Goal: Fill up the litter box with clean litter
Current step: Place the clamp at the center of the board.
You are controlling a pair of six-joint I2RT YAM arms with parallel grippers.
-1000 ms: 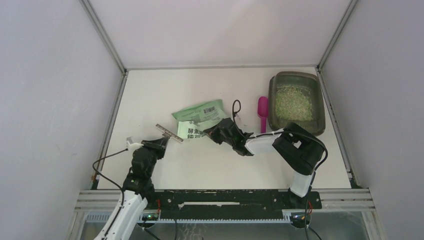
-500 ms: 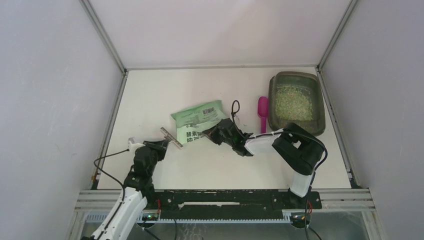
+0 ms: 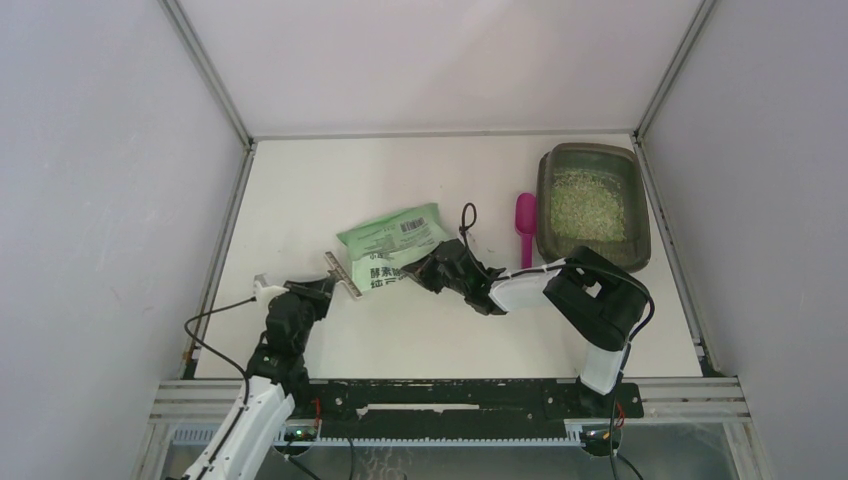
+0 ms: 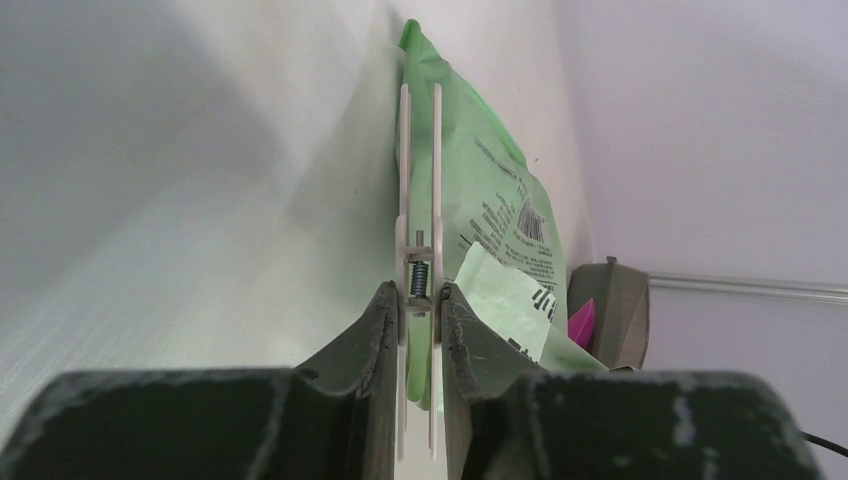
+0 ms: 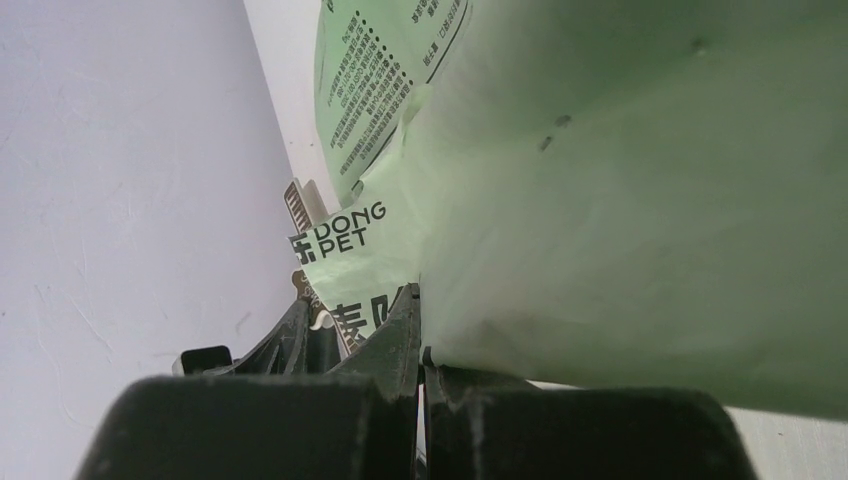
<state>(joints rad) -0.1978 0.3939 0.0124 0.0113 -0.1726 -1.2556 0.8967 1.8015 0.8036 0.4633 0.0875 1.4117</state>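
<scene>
The litter box (image 3: 640, 215) stands at the back right, with clean litter (image 3: 588, 205) spread inside it. A light-green printed bag (image 3: 392, 238) lies mid-table. My right gripper (image 3: 432, 268) is shut on the bag's near right edge; in the right wrist view the bag (image 5: 620, 180) fills the frame above the closed gripper (image 5: 420, 350). My left gripper (image 3: 318, 287) is shut on a pale spring clip (image 3: 342, 272), whose long arms (image 4: 420, 190) lie alongside the bag's left edge (image 4: 480, 200). The litter box also shows in the left wrist view (image 4: 622, 310).
A magenta scoop (image 3: 525, 226) lies just left of the litter box. A black cable loop (image 3: 468, 216) rises off the right wrist. Grey walls and metal rails enclose the white table (image 3: 330, 180) on three sides.
The bag has shifted a little to the left with my right gripper. The clip in my left gripper now lies against the bag's left edge.
</scene>
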